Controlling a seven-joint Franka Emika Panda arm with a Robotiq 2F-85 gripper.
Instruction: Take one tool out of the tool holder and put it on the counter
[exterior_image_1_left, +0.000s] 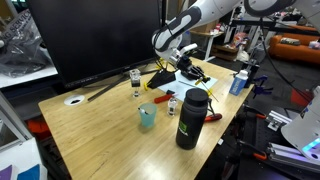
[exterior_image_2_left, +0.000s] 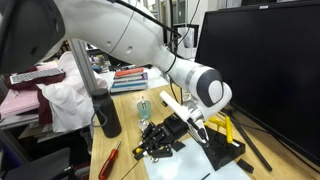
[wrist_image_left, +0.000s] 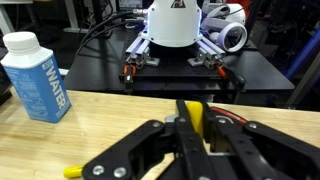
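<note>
My gripper (wrist_image_left: 192, 135) is shut on a yellow-handled tool (wrist_image_left: 191, 115), held low over the light-wood counter (wrist_image_left: 90, 125). In both exterior views the gripper (exterior_image_1_left: 186, 68) (exterior_image_2_left: 158, 138) hangs just above the counter (exterior_image_1_left: 100, 125) (exterior_image_2_left: 125, 165), beside the black tool holder (exterior_image_2_left: 228, 152) (exterior_image_1_left: 163, 76). More yellow tools (exterior_image_2_left: 222, 126) stand in the holder. The held tool's lower end sticks out below the fingers.
A blue-and-white carton (wrist_image_left: 35, 75) (exterior_image_1_left: 238, 82) stands near the counter's edge. A tall black bottle (exterior_image_1_left: 190, 118) (exterior_image_2_left: 108, 115), a teal cup (exterior_image_1_left: 147, 116), a red screwdriver (exterior_image_2_left: 110, 158) (exterior_image_1_left: 158, 100), small glass jars (exterior_image_1_left: 135, 80) and a white cable grommet (exterior_image_1_left: 73, 100) are on the counter.
</note>
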